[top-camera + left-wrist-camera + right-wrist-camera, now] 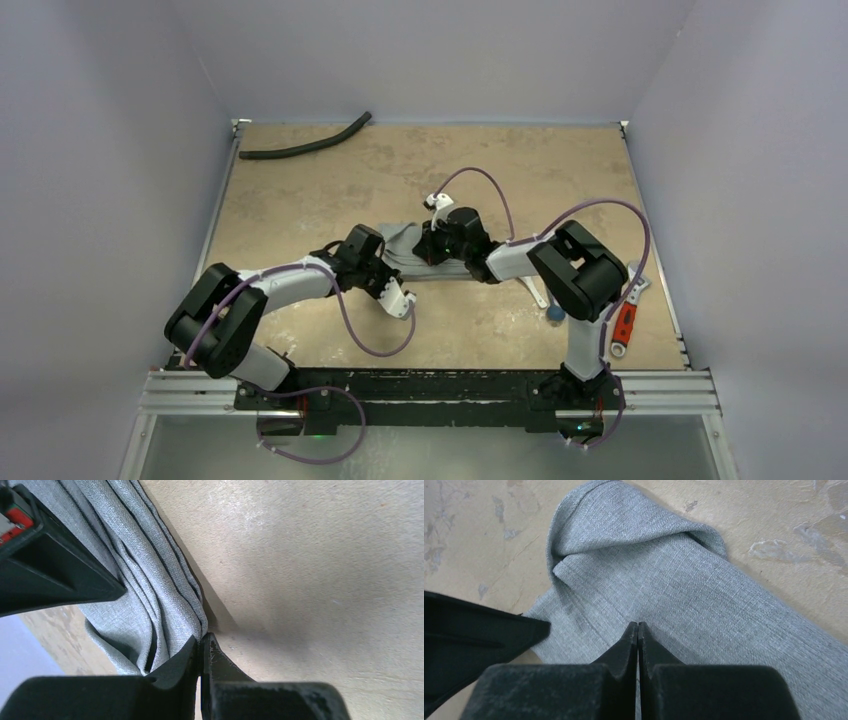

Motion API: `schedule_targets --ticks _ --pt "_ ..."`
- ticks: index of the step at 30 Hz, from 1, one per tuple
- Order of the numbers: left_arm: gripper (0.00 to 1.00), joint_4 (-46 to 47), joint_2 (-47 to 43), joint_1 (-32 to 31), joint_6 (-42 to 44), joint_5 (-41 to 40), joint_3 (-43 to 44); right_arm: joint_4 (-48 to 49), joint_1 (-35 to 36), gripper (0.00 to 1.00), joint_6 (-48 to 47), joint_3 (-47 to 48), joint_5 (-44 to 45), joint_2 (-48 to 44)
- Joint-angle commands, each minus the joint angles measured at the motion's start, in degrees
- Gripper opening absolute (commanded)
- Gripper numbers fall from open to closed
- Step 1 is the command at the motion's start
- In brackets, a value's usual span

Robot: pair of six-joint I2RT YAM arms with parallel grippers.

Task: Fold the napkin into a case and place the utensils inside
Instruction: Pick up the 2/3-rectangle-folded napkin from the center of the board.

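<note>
The grey napkin [404, 243] lies bunched into a narrow strip at mid-table between my two grippers. My left gripper [388, 268] is shut, pinching the napkin's gathered edge [150, 580] at its fingertips [202, 639]; folds run up from that point. My right gripper [432, 250] is shut with its tips [638, 626] on the napkin's flat upper layer [684, 585], not pinching it. The white spoon [536, 290] and the dark stick's blue round end [555, 313] lie on the table under the right arm, partly hidden. No finished case shows.
A red-handled wrench [622, 326] lies near the right table edge. A long black hose [305, 147] lies at the far left corner. The left gripper's finger [474, 635] shows at the left of the right wrist view. Walls enclose the table.
</note>
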Motion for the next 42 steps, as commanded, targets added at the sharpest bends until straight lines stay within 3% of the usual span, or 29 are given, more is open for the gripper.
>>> schedule_targets --ticks 1,5,7,11,20,29,31,35,37,42 --pt "0.00 -4.55 -0.95 0.17 -3.23 2.49 2.16 -0.86 0.39 0.00 -5.81 -1.75 -1.85 -5.05" --pt "0.00 -5.11 -1.71 0.26 -4.03 2.79 2.17 -0.26 0.39 0.13 -11.79 -1.72 -2.54 -5.95" --pt "0.00 -5.41 -2.76 0.32 -4.37 2.80 1.97 4.57 0.39 0.17 -14.53 -4.87 -4.34 -8.27" --pt "0.00 -6.84 -5.05 0.87 -6.41 3.09 1.97 15.26 0.39 0.42 -18.38 -11.97 -6.68 -11.91" --pt "0.00 -7.41 -7.97 1.38 -7.83 3.89 -0.02 29.25 0.96 0.72 -23.41 -18.58 -11.30 -11.80" --pt "0.01 -7.99 -8.84 1.54 -2.13 2.70 -4.41 26.82 0.78 0.71 -21.94 -12.89 -10.07 -7.99" --pt "0.18 -7.37 -9.32 1.49 -2.09 2.26 -5.04 24.73 0.72 0.66 -21.18 -9.91 -9.85 -7.14" --pt "0.39 -8.27 -10.45 1.48 -2.23 2.05 -5.28 21.95 0.74 0.38 -15.39 -3.68 -10.69 -2.42" --pt "0.42 -9.16 -11.13 1.63 -1.96 2.01 -5.39 20.82 0.95 0.26 -12.94 -1.88 -11.79 -0.45" --pt "0.45 -12.97 -12.77 1.60 -0.08 2.55 -5.36 19.07 1.27 0.05 -9.79 -1.04 -11.28 1.74"
